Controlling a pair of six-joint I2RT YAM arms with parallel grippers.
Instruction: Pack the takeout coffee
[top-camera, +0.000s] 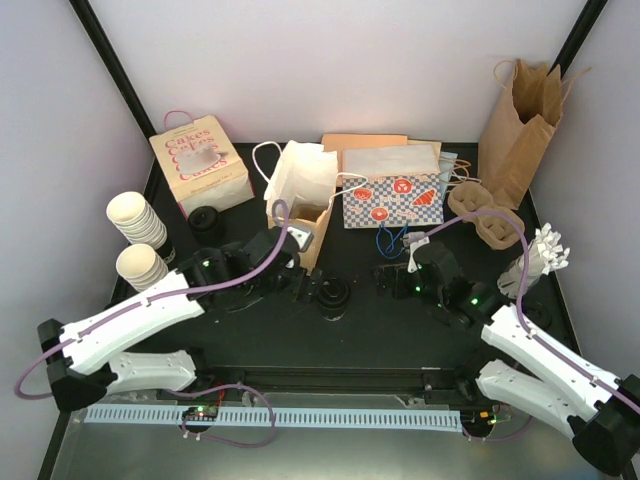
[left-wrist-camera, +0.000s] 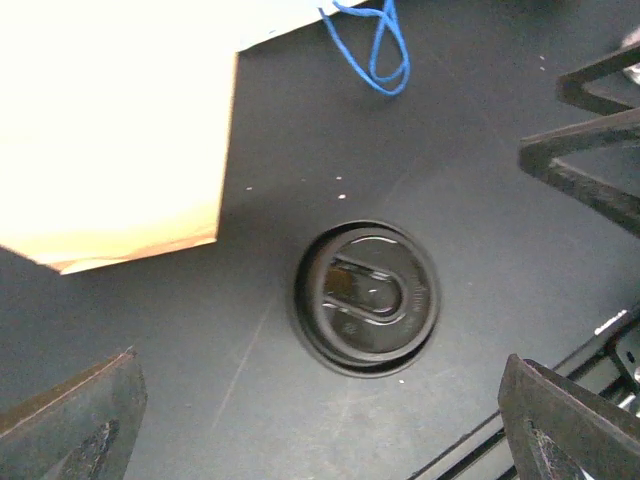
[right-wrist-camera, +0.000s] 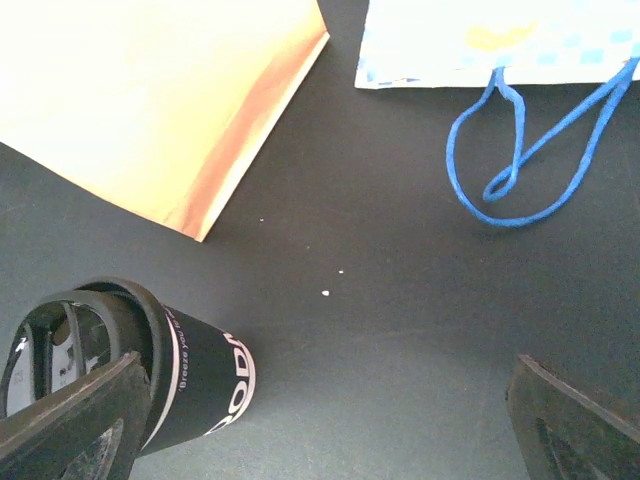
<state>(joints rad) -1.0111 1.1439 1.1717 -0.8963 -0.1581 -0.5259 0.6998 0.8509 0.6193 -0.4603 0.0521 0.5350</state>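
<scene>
The takeout coffee (top-camera: 335, 294) is a black paper cup with white lettering and a black lid, standing upright mid-table. In the left wrist view its lid (left-wrist-camera: 367, 298) is seen from above, just ahead of my open left gripper (left-wrist-camera: 318, 400), not between the fingers. My left gripper (top-camera: 308, 287) is close to the cup's left side. My right gripper (top-camera: 390, 279) is open and empty to the cup's right. In the right wrist view the cup (right-wrist-camera: 195, 375) is at the lower left, beside the left finger of my right gripper (right-wrist-camera: 320, 410).
An open tan paper bag (top-camera: 300, 190) stands just behind the cup. A checkered bag (top-camera: 390, 190) with a blue handle (right-wrist-camera: 520, 150), a cakes box (top-camera: 200, 165), a brown bag (top-camera: 520, 125), a cup carrier (top-camera: 485, 215), stacked cream cups (top-camera: 135, 220) and loose black lids (top-camera: 207, 220) ring the table.
</scene>
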